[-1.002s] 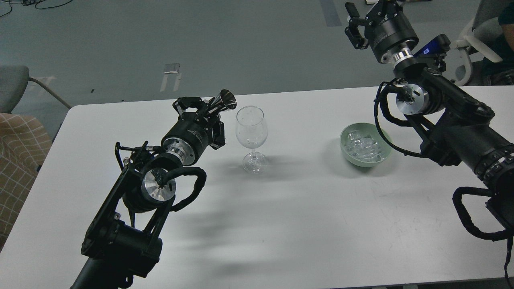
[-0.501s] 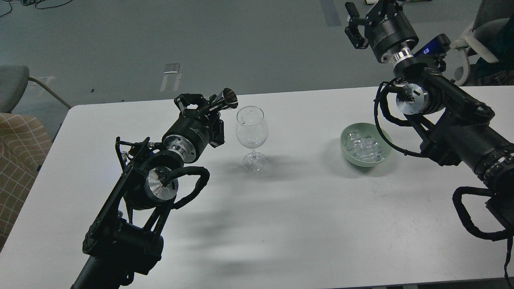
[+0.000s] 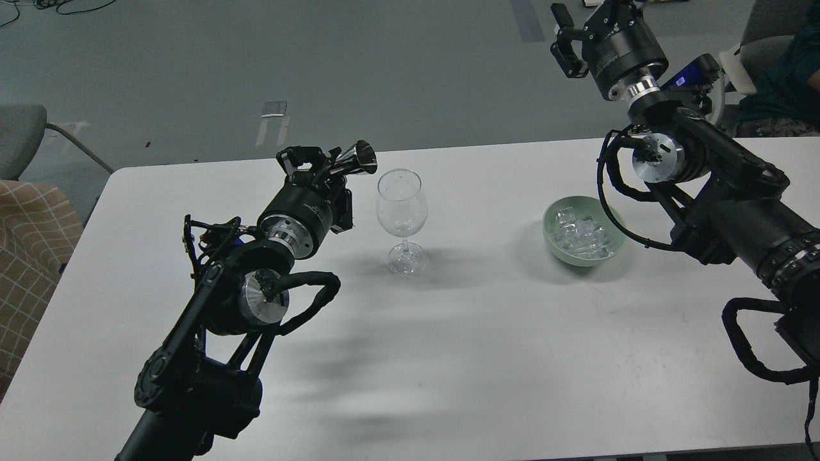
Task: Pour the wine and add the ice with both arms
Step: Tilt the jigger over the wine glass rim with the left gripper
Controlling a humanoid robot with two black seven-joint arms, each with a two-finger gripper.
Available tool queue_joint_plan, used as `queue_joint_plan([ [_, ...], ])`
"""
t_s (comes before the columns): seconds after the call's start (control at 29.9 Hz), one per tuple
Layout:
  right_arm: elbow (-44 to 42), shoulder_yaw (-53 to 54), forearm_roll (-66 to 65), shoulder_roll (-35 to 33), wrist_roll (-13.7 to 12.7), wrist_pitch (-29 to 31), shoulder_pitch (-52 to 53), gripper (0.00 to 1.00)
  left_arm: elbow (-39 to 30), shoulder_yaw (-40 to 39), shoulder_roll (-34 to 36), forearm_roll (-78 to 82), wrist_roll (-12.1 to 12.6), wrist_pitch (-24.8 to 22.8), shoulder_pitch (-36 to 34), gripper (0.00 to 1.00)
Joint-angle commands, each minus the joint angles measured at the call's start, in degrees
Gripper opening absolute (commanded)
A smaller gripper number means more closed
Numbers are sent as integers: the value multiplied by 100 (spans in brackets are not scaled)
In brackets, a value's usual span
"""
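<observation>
A clear wine glass (image 3: pixel 401 205) stands upright on the white table (image 3: pixel 448 358). No stream of wine shows, and I cannot tell whether any liquid is in the glass. My left gripper (image 3: pixel 328 168) is shut on a small metal cup (image 3: pixel 359 159), held tilted on its side with its mouth just left of the glass rim. The ice (image 3: pixel 580 232), several clear cubes, lies in a pale green bowl (image 3: pixel 552 238) to the right. My right gripper (image 3: pixel 570 35) is open and empty, high above and behind the bowl, past the table's far edge.
My right forearm (image 3: pixel 737 198) with its looped cable runs close by the bowl's right side. A chair with a checked cushion (image 3: pixel 32 237) stands off the table's left end. A seated person (image 3: pixel 781 77) is at the far right corner.
My left wrist has drawn slightly up, turning the metal cup a little while it stays by the glass rim. The right arm has not moved.
</observation>
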Motion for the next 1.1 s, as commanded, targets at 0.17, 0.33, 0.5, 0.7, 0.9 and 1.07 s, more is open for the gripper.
queue_joint_plan([
  [0.17, 0, 0, 0, -8, 0, 0, 0, 100, -76, 189, -8, 476, 0, 17, -10, 13],
  [0.33, 0, 0, 0, -8, 0, 0, 0, 100, -76, 189, -8, 670, 0, 70, -10, 13],
  [0.5, 0, 0, 0, 1, 0, 0, 0, 100, -67, 197, 27, 792, -9, 79, -10, 14],
  [0.7, 0, 0, 0, 1, 0, 0, 0, 100, -59, 197, 36, 1381, -9, 79, -1, 14],
  [0.9, 0, 0, 0, 10, 0, 0, 0, 100, -67, 197, 54, 1707, -9, 79, -36, 14],
  [1.07, 0, 0, 0, 1, 0, 0, -9, 100, -67, 206, 54, 1900, -9, 79, -54, 14],
])
